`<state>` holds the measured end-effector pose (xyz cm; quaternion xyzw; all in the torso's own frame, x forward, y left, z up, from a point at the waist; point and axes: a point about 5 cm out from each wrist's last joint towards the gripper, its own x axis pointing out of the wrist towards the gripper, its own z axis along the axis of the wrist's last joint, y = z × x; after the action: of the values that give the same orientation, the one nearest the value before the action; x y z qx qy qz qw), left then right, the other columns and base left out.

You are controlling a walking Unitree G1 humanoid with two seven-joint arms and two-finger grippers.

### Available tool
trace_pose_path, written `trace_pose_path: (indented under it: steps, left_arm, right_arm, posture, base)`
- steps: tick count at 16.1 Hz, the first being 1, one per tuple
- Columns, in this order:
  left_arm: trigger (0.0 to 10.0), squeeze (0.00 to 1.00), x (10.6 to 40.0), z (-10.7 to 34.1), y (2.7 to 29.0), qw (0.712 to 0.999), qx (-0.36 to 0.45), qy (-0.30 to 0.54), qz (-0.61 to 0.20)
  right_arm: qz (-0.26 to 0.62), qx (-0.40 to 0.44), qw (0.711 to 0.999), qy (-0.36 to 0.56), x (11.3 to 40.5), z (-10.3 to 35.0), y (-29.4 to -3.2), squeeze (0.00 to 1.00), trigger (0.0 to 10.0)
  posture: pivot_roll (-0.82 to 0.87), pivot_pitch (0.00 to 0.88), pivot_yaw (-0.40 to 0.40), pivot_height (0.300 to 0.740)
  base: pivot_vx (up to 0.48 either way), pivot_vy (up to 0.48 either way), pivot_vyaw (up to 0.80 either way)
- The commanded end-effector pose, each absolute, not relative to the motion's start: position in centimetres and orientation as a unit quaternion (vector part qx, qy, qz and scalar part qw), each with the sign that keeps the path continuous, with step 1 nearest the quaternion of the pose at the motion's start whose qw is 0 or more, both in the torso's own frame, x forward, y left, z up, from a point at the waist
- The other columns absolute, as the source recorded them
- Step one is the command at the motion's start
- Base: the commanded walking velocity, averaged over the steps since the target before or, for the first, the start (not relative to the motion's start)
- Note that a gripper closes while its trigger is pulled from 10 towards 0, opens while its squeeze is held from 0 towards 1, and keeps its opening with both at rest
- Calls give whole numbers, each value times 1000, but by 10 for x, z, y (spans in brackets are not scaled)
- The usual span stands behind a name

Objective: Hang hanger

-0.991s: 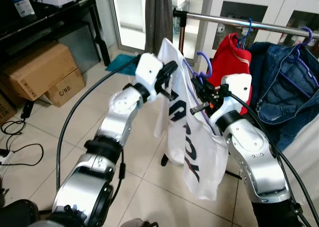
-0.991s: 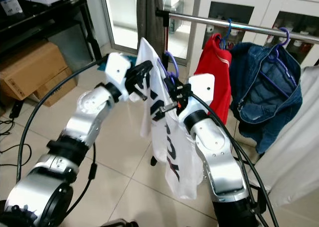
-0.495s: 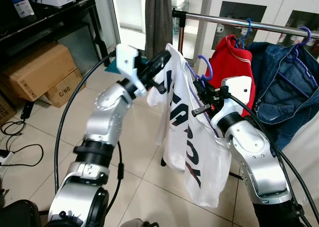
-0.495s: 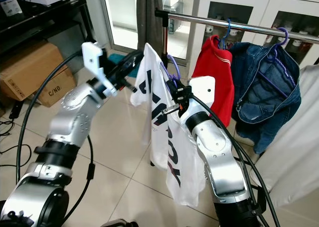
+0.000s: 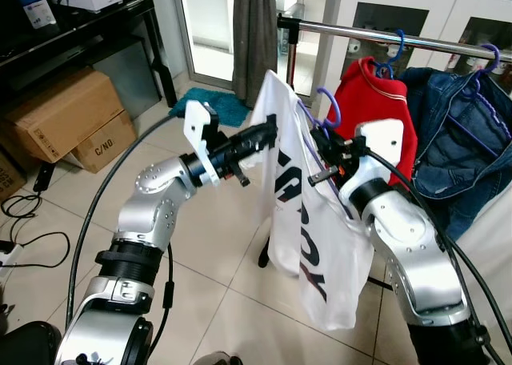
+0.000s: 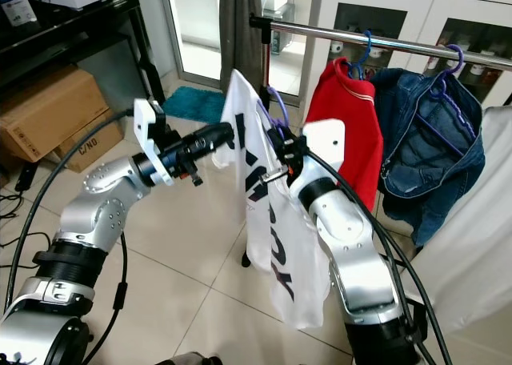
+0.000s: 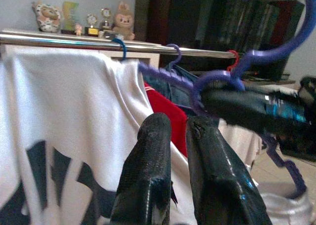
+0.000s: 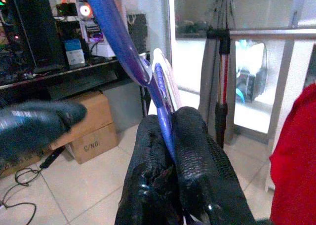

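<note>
My right gripper [image 8: 170, 151] is clamped on the purple hanger [image 5: 326, 109] carrying the white shirt [image 5: 308, 221], mid-frame, just below the metal rail [image 5: 376, 35]. The left gripper [image 5: 260, 137], fingers slightly apart, touches the shirt's shoulder. Tiled floor [image 5: 216, 245], cardboard boxes [image 5: 68, 117] upper left; the hanger's shoulders are visible along the shirt's top edge.

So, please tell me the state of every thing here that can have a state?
Purple hanger: off the rail, held up.
White shirt: draped on that hanger.
Right hand: shut on the hanger.
Left hand: slightly open, at the shirt's shoulder.
Red top: hung on rail.
Denim jacket: hung on rail.
</note>
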<state>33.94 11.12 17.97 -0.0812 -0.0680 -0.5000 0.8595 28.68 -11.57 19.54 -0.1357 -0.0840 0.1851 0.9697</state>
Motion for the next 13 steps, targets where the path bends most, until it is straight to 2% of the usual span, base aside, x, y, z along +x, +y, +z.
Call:
trace_pose_path:
  steps: [1, 2, 6, 10, 11, 13]
  left_arm:
    - [10000, 1000, 340, 184, 112, 855, -86, -79, -506]
    - [10000, 1000, 340, 184, 113, 843, -99, -85, -521]
    - [10000, 1000, 348, 191, 118, 858, -77, -121, -494]
    - [10000, 1000, 351, 198, 113, 854, -67, -139, -496]
    - [10000, 933, 354, 198, 113, 858, -67, -139, -490]
    - [10000, 0, 365, 205, 112, 875, -76, -148, -454]
  right_arm:
    - [194, -140, 964, -116, 283, 211, -111, 0, 0]
    - [200, -144, 961, -124, 282, 215, -109, 0, 0]
    - [200, -145, 960, -130, 279, 220, -108, 0, 0]
    - [203, -144, 960, -129, 276, 220, -107, 0, 0]
    - [204, -144, 960, -129, 276, 220, -107, 0, 0]
    - [209, -143, 958, -133, 276, 222, -105, 0, 0]
  posture:
    - [-85, 0, 64, 740]
    - [-89, 0, 67, 740]
    - [-94, 2, 87, 740]
    - [-93, 8, 87, 740]
    - [-91, 9, 85, 740]
    - [-88, 9, 79, 740]
  base:
    - [0, 0, 0]
    - [0, 0, 0]
    - [0, 0, 0]
    - [0, 0, 0]
    - [0, 0, 0]
    - [0, 0, 0]
